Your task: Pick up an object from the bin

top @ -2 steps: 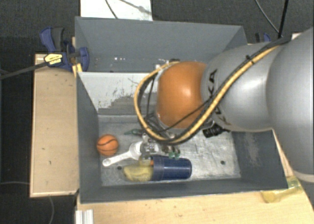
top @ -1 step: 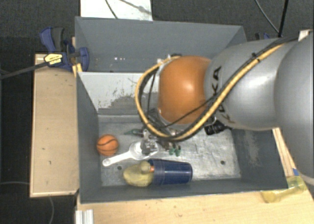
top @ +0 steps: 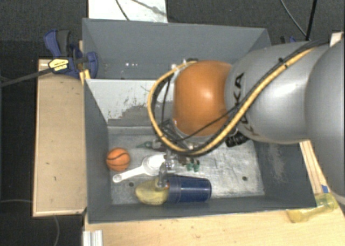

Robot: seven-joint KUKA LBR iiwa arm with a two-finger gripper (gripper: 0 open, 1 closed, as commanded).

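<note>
Dark blue cylinder (top: 188,190) on its side along near wall of bin (top: 215,213), long axis left-right. Gripper (top: 165,175) down at its left end, right where yellow lump (top: 148,195) butts up. White scoop (top: 141,168) just left of gripper, orange ball (top: 118,159) further left, apart. Jaws spread or pressed together: cannot tell. Cylinder runs rightward from gripper, so a pinch across its short width looks likeliest.

Ball (top: 118,159) left of scoop (top: 141,169); cylinder (top: 187,190) right

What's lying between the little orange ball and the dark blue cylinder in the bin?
A white scoop lies between the orange ball and the blue cylinder, in the camera view.
</note>
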